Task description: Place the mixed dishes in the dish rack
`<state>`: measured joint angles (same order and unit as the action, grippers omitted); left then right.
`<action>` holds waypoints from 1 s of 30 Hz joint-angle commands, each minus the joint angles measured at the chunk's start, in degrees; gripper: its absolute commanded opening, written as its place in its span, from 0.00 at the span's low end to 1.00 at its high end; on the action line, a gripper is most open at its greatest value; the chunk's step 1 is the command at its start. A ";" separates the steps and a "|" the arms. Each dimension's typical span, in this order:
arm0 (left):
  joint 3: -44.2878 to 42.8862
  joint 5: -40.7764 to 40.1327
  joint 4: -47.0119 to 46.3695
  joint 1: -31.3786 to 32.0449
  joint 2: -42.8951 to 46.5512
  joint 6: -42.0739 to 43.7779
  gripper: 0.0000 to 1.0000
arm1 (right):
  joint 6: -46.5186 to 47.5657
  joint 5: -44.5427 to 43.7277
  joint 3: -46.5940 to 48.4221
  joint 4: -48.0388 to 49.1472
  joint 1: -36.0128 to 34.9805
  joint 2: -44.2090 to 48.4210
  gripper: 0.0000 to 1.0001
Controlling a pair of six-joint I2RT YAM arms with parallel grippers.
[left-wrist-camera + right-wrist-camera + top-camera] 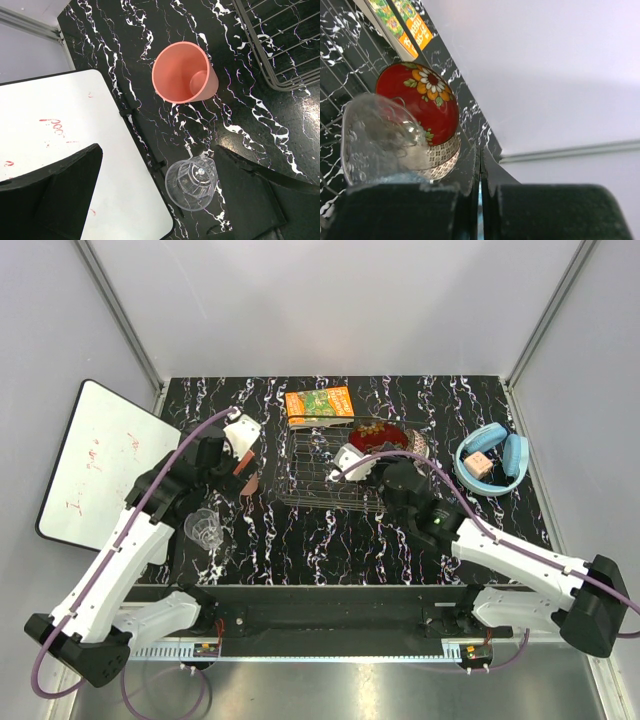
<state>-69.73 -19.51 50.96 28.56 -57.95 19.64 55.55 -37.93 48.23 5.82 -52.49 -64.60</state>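
Standing upright beside dish rack [259,54]: salmon-pink cup [182,72], axis vertical, mouth up.

Dish rack [310,465] left half open from above — right end crowded: red floral plate [380,435], clear glass bowl [375,130], right arm [520,555].

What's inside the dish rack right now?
A red floral plate sits at the rack's right end, with a clear glass bowl beside it. The right arm covers part of the rack floor.
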 commanded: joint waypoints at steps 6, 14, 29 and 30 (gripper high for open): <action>-0.58 0.70 -2.88 -0.17 1.00 -0.30 0.99 | 2.04 3.75 5.28 1.38 3.00 0.09 0.00; 0.21 1.49 -3.50 -0.26 0.48 -0.48 0.99 | -46.54 6.46 15.92 -12.83 10.74 -8.07 0.52; -8.04 11.07 -5.69 0.01 -19.37 -0.91 0.96 | -74.88 26.06 23.57 -15.67 11.88 -24.07 0.62; -8.40 12.11 -6.30 -0.08 -20.17 -1.18 0.96 | -76.10 26.33 24.10 -15.67 11.88 -26.61 0.61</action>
<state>-73.34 -11.62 48.99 28.56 -74.02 19.46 -13.04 -15.33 70.43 -14.24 -40.88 -87.44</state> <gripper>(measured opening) 0.961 0.621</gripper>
